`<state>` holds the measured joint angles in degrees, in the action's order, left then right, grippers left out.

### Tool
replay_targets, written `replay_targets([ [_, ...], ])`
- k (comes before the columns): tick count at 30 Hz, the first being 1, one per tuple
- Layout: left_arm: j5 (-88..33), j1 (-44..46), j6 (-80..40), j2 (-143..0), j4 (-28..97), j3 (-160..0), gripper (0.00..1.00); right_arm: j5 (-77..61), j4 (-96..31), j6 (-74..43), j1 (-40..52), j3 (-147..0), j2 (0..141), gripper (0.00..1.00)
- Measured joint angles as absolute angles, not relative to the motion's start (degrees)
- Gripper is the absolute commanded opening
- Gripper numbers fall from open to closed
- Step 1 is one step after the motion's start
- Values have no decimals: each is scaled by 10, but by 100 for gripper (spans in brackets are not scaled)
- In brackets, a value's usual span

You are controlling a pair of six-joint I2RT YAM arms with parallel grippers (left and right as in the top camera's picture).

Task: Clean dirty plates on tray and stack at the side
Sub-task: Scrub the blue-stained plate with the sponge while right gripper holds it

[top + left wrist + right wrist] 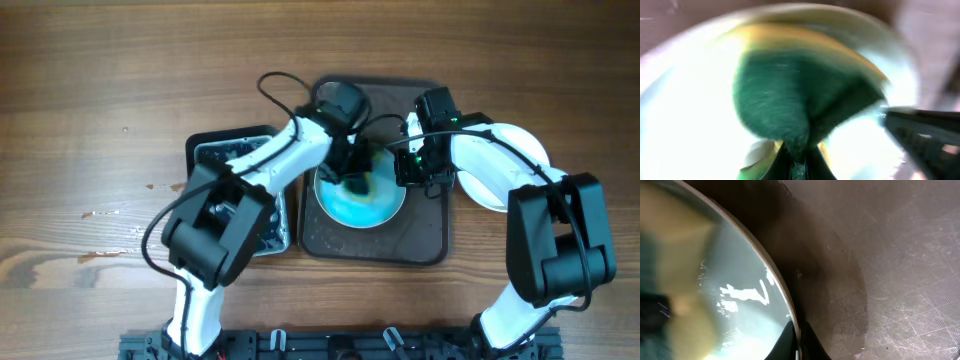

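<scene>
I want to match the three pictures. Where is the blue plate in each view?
Overhead: the plate lies in the middle, on the tray.
Left wrist: the plate fills nearly the whole picture, blurred, under the sponge.
Right wrist: the plate takes the left part; its rim curves to the bottom centre.
Shared landmark: the green and yellow sponge on the plate, a yellow blur in the right wrist view.

No readable text, labels or numbers anywhere.
</scene>
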<state>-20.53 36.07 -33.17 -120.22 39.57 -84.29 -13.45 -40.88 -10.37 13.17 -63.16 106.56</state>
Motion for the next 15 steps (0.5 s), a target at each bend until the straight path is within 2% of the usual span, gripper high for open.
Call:
replay_targets([
  [7,-250,395,-368,-1206,358,-843,4,-135,-409,-104,132,-632,1066,4],
  [15,-212,394,-372,-1206,461,-845,4,-135,-409,-104,132,-632,1066,4],
])
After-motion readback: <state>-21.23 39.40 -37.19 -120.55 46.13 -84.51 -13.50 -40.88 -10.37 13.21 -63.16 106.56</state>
